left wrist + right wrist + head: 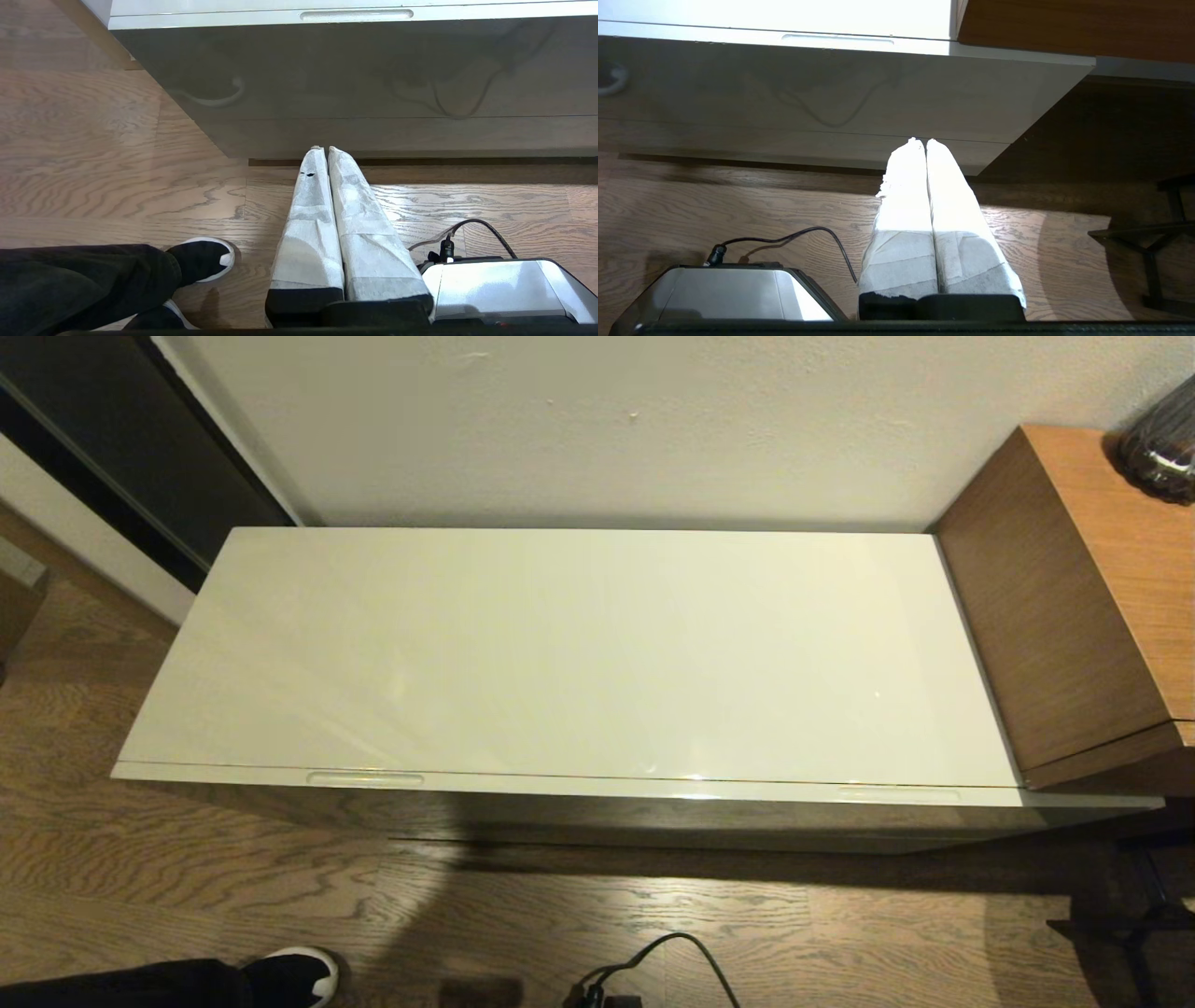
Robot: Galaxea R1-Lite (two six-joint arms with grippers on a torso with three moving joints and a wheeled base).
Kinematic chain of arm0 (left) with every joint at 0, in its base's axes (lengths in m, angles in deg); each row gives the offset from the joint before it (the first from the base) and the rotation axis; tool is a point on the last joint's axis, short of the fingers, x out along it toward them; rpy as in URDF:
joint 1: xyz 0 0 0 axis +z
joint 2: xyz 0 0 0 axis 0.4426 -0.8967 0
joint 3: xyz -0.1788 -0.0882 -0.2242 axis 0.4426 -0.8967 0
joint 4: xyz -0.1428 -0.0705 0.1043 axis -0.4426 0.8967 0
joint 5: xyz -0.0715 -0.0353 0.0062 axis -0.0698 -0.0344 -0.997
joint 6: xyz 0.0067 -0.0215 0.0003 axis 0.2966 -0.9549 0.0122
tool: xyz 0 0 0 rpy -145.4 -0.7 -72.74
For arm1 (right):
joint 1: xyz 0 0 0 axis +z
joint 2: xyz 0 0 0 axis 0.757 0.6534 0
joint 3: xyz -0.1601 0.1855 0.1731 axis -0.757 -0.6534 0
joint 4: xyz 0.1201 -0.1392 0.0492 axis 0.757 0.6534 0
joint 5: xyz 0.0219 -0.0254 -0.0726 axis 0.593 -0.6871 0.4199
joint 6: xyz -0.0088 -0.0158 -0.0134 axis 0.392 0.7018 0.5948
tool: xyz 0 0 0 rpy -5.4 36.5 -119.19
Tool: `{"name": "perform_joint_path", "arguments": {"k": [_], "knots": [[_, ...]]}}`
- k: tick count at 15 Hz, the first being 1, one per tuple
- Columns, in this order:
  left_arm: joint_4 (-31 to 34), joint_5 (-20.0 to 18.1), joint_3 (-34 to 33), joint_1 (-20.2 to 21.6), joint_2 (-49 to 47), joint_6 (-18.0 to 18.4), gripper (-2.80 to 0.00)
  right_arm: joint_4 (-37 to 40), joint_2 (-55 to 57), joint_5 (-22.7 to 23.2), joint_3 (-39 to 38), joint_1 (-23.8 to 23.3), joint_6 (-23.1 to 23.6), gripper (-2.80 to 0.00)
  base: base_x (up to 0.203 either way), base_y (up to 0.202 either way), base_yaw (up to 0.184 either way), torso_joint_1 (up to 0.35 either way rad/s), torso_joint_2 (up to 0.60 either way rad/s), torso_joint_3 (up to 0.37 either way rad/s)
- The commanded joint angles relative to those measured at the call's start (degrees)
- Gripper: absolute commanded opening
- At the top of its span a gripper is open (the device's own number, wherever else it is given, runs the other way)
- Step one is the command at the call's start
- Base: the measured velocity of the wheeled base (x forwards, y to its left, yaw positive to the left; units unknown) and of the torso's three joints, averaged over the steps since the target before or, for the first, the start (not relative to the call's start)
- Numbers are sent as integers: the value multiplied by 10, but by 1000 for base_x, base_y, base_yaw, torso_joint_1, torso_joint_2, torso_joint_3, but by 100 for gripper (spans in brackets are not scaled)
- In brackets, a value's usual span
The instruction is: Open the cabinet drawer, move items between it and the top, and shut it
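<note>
Closest to you, both grippers hang low over the wood floor (233, 877), short of the cabinet front. Your left gripper (322, 150) has its white-wrapped fingers (308, 219) pressed together, holding nothing; your right gripper (920, 141) is pressed together and empty as well. Neither arm shows in the head view.

The cabinet drawer (635, 788) sits fully closed, its thin front edge running under the top (579, 644). None of the items can be seen on the glossy surface, so they are probably inside. The step in hand is the opening.

Pick a handle slot: the left slot (364, 777) lies ahead of your left gripper, the right slot (898, 794) ahead of your right one. Both slots face upward along the drawer's front lip, so you likely need to raise the wrist well above its present height, part the fingers, and hook one tip down into the recess. Pull straight back, away from the wall (597, 420); a wide drawer drawn from one end may rack and jam, so keep the pull slow and even. Mind the person's shoe (294, 971) and the black cable (672, 947) near the base as you back off.
</note>
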Motion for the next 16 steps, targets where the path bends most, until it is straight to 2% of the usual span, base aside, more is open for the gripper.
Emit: {"name": "perform_joint_path", "arguments": {"k": [1, 16], "knots": [[0, 0, 0, 0, -1, 0, -280, 0, 1, 0, -1, 0, 0, -280, 0, 0, 0, 0, 0, 0], [0, 0, 0, 0, -1, 0, -280, 0, 1, 0, -1, 0, 0, -280, 0, 0, 0, 0, 0, 0]]}}
